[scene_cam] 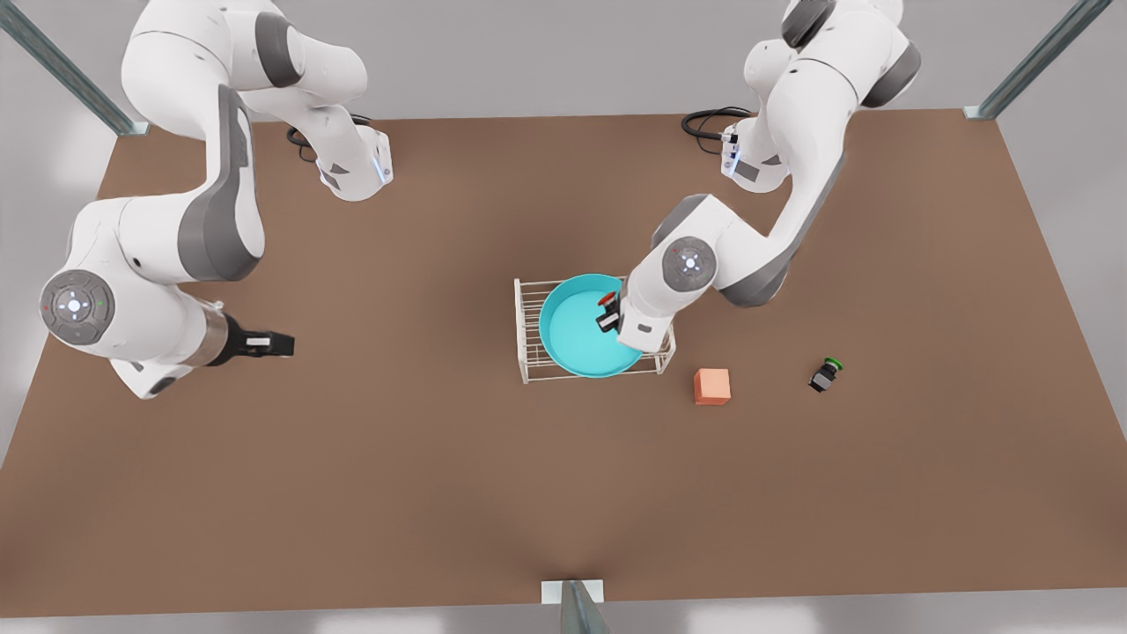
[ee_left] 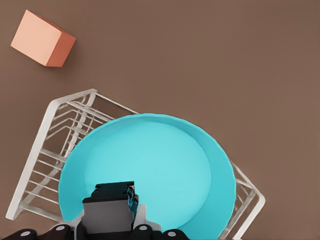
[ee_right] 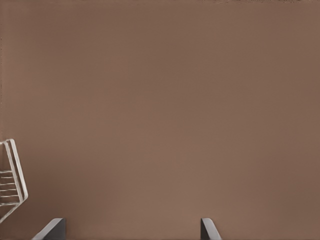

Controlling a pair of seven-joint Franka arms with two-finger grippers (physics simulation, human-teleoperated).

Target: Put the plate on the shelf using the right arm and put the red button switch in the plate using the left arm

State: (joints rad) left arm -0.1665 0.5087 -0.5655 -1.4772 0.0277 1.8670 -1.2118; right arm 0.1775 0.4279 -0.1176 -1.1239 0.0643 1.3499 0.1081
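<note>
So the plate (scene_cam: 577, 339) is already sitting on top of the shelf (scene_cam: 526, 328), and the left gripper (scene_cam: 607, 314) hangs right above the plate's inside, on the side toward the front view's right. It's got the red button switch (scene_cam: 607, 302) pinched between its fingers, red cap pointing toward the far edge of the table (scene_cam: 352, 493). The thing that matters now: the plate floor is straight down from the switch, so I'd guess it's basically lower and let go.

The left wrist view looks straight down past the switch body (ee_left: 115, 192) into the dish (ee_left: 160, 165), with the orange cube (ee_left: 42, 39) off beside the rack. The right gripper (scene_cam: 268, 344) waits well off toward the front view's left, fingers spread wide and holding nothing; its own camera shows the two fingertips (ee_right: 52, 229) far apart over bare table, with a corner of the rack (ee_right: 12, 177). The green-capped switch (scene_cam: 825, 374) lies untouched.
</note>
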